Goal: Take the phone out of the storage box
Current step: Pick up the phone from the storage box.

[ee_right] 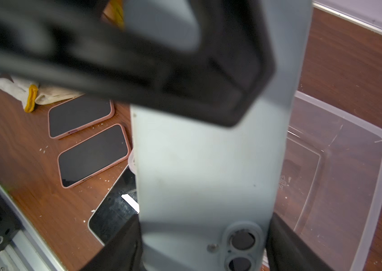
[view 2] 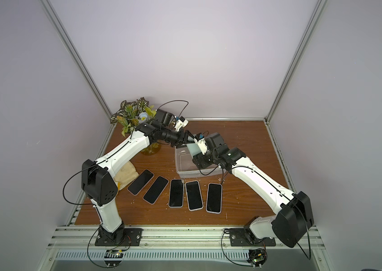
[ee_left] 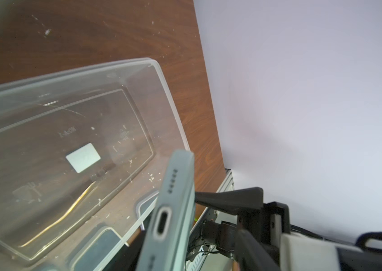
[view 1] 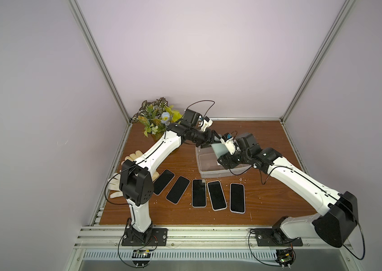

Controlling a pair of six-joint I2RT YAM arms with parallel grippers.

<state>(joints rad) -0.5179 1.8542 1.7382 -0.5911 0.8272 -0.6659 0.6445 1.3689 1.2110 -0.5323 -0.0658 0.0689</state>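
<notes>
Six phones are in view. One pale grey-blue phone point(ee_right: 208, 164) is held up between the two grippers. The row of five dark-screened phones point(view 1: 199, 192) lies flat on the wooden table point(view 1: 267, 140), below the grippers and on the side towards the arm bases. There is one storage box point(view 1: 208, 174), one vase of flowers point(view 1: 154, 119) out beyond the left arm's wrist, and what looks like a pair of pale gloves point(view 1: 115, 187) under the left arm's elbow. The right gripper point(ee_right: 206, 217) clamps the grey-blue phone across its width at the camera end, a black finger pressed to each long edge. The phone is tilted and sits above the box's open top, with the box directly beneath this gripper. The left gripper point(view 1: 215, 139) straddles the phone's other end, where the charging port is. In the left wrist view one fingertip meets the phone's face, but the second finger is hidden, so I cannot tell whether this gripper has a firm hold. A single white sticker point(ee_left: 83, 157) shows on the box's clear floor.
</notes>
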